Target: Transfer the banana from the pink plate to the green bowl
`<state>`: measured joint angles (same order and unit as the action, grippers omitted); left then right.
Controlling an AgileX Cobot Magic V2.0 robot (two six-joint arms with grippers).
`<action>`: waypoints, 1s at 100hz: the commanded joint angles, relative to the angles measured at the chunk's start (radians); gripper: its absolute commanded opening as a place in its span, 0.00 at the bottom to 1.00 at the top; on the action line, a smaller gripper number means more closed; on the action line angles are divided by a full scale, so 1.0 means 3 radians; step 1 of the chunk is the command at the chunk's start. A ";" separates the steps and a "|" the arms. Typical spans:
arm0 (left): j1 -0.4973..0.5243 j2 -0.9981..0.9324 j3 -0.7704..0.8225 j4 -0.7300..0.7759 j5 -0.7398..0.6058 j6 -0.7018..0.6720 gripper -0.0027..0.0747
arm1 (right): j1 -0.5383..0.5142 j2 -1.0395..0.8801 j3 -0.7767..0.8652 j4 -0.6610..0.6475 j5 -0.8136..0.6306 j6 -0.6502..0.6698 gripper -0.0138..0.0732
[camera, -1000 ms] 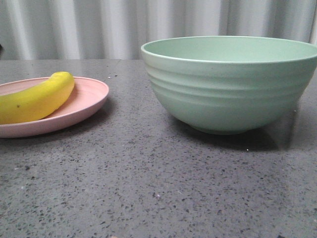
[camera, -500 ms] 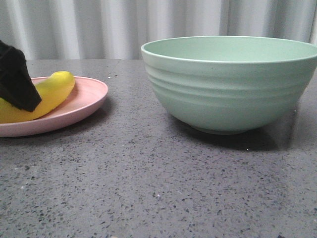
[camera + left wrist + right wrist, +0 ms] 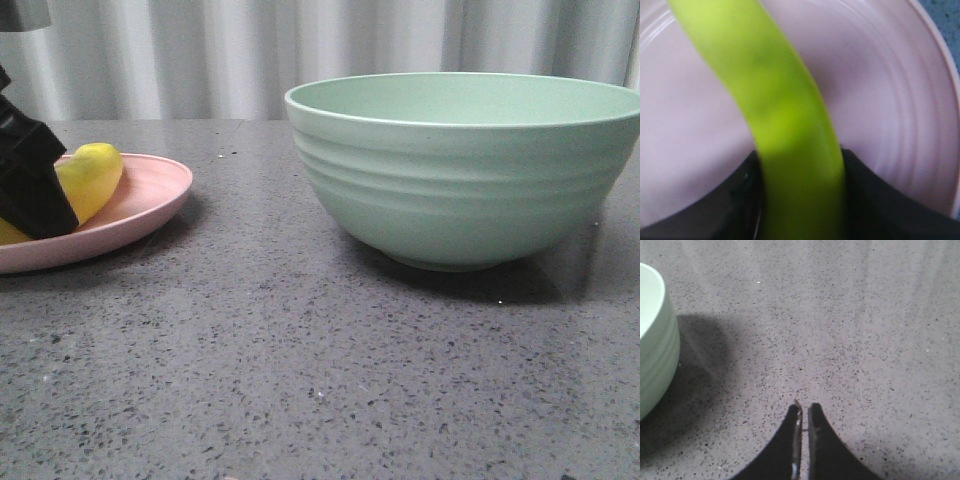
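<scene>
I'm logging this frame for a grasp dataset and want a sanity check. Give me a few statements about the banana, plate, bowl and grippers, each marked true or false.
1. The banana lies in the green bowl. False: it is on the pink plate.
2. The left gripper has a finger on each side of the banana. True.
3. The right gripper holds the banana. False: it is shut on nothing, above the bare table.
4. The green bowl stands upright to the right of the pink plate in the front view. True.
5. The pink plate is stacked inside the bowl. False: the two sit apart on the table.
</scene>
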<state>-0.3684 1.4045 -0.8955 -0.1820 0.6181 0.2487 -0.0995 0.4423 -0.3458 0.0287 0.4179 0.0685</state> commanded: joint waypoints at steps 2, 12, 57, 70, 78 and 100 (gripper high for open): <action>-0.0031 -0.0090 -0.0114 -0.0037 -0.0150 -0.0002 0.10 | -0.0025 0.0043 -0.0108 -0.0029 -0.0207 -0.0025 0.09; -0.0031 -0.0090 -0.0114 -0.0037 -0.0150 -0.0002 0.01 | -0.0025 0.0043 -0.0108 -0.0029 -0.0170 -0.0025 0.09; -0.0520 -0.0347 -0.0541 -0.0100 0.0100 0.0035 0.01 | 0.0194 0.0110 -0.0717 0.0134 0.0460 -0.0453 0.09; -0.0852 -0.0512 -0.0699 -0.0202 0.0123 0.0035 0.01 | 0.0376 0.0292 -0.1062 0.0392 0.0753 -0.0489 0.21; -0.1083 -0.0569 -0.0748 -0.0219 0.0111 0.0035 0.01 | 0.0508 0.0427 -0.1215 0.0498 0.0853 -0.0495 0.36; -0.1593 -0.0585 -0.0753 -0.0360 0.0060 0.0035 0.01 | 0.0937 0.0727 -0.1487 0.1203 0.0744 -0.0495 0.58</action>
<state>-0.7921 1.2595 -1.0866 -0.2486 0.6969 0.2565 0.1443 0.6240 -0.7351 0.2832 0.7199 -0.0665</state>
